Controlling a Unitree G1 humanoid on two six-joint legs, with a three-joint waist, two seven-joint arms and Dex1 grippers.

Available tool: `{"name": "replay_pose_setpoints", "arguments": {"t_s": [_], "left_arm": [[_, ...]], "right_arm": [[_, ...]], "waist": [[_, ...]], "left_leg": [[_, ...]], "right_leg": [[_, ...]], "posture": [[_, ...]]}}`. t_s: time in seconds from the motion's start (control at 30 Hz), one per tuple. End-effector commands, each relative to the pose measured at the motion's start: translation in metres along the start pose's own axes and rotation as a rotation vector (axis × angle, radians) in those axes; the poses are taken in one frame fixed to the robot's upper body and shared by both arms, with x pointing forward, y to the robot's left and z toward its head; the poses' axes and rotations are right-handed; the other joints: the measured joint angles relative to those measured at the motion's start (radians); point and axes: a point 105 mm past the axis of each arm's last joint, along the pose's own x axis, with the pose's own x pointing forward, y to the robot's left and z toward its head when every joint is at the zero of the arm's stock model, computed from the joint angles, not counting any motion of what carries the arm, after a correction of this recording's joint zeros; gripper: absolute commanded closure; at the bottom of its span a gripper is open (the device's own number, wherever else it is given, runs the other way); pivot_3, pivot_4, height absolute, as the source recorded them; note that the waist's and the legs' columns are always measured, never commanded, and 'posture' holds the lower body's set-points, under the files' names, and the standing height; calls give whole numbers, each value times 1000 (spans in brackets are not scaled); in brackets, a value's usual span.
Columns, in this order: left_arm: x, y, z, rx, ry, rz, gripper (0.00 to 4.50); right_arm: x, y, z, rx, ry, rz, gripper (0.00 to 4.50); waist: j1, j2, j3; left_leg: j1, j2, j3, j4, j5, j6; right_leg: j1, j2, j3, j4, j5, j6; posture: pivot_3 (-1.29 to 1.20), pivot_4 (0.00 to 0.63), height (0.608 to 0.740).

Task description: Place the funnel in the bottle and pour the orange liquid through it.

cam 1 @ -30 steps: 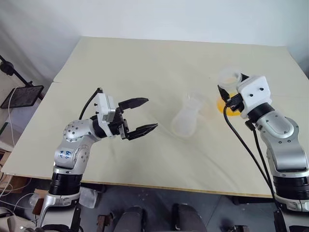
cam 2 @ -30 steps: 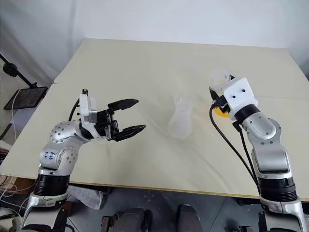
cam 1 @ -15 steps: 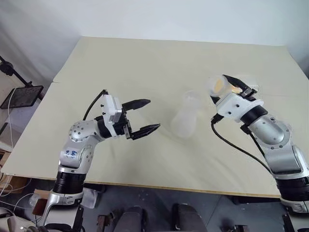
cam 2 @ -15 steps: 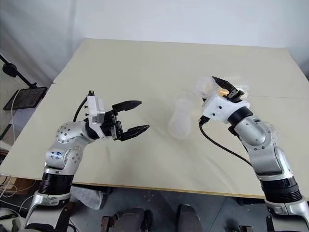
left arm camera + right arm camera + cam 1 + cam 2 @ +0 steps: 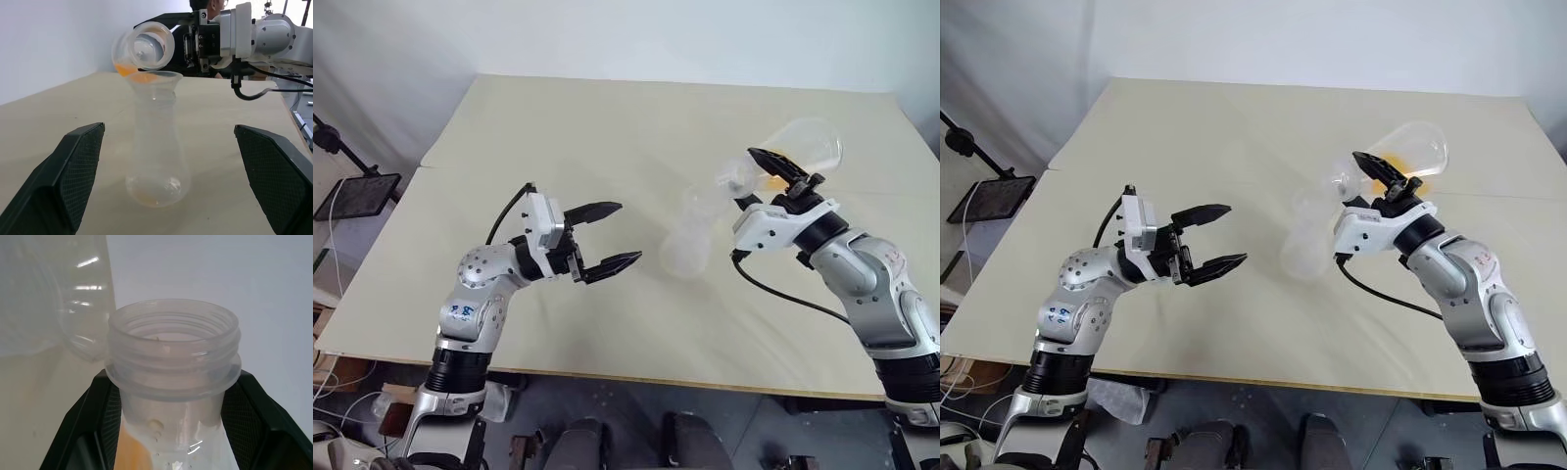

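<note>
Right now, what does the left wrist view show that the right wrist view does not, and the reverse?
Left wrist view: the whole bottle standing upright, the funnel in its neck, no orange liquid in its base, and the open left pincer. Right wrist view: the threaded mouth of the tilted flask up close, with the right pincer shut on its neck. Both: that flask, with orange liquid inside.

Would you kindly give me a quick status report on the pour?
Left end effector open, empty. Right end effector shut on larger flask, tipped over funnel in bottle. Orange liquid still short of its mouth. Nothing obstructing.
</note>
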Motion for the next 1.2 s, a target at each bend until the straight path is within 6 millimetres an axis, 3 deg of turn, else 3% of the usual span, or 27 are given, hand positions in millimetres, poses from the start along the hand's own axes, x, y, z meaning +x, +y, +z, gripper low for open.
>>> {"name": "replay_pose_setpoints", "arguments": {"t_s": [0.03,0.4,0.57,0.8,1.2], "left_arm": [[4,2,9,33,-24,-6,0],[7,3,8,32,-32,0,0],[7,2,8,31,-34,0,0],[8,1,8,29,-40,2,0],[9,1,8,28,-45,1,0]], "right_arm": [[2,-22,4,-93,-28,-68,2077],[5,-22,13,-230,-85,-61,2077],[4,-30,8,-255,-56,-94,2077],[4,-25,12,-258,-91,-67,2077],[3,-24,3,-322,-54,-60,2077]], "waist": [[0,0,0],[0,0,0],[0,0,0],[-1,0,0],[-1,0,0]], "left_leg": [[0,0,0,0,0,0],[0,0,0,0,0,-1],[0,0,0,0,0,-1],[0,0,0,0,0,-1],[0,1,0,0,0,-1]], "right_leg": [[0,0,0,0,0,0],[0,1,0,0,0,0],[0,1,0,0,0,0],[0,1,0,0,0,0],[0,1,0,0,0,0]], "posture": [[0,150,740],[0,150,740],[0,150,740],[0,150,740],[0,150,740]]}}
